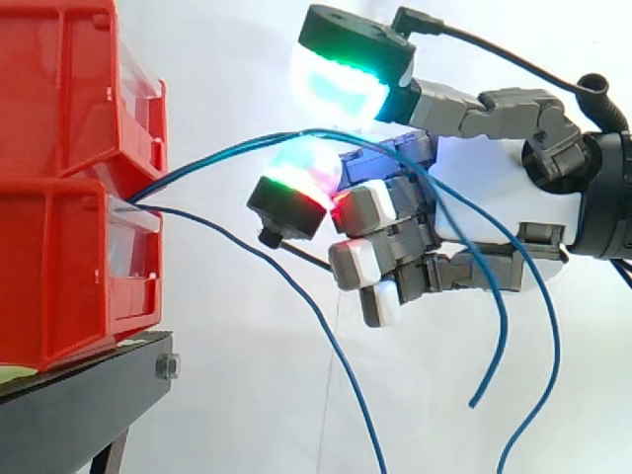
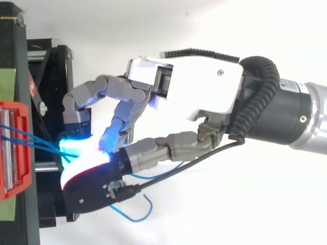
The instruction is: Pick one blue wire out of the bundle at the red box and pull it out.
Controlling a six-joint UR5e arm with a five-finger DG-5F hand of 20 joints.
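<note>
Two stacked red bins (image 1: 59, 276) stand at the left on a black stand (image 1: 89, 380). Thin blue wires (image 1: 217, 155) come out of the gap between the bins. Two of them arch up to my hand (image 1: 474, 212), run between its thumb and curled fingers, and hang down behind it with loose ends. A third blue wire (image 1: 296, 296) droops free below the hand. In the top view the hand (image 2: 194, 87) reaches left toward the red bin (image 2: 13, 148), and the wires (image 2: 41, 142) converge where the glowing pads close together. The hand is shut on a blue wire.
The black stand frame (image 2: 56, 66) lies under and beside the hand in the top view. A white curtain backs the scene. Loose wire ends hang in the air below the hand, right of the stand.
</note>
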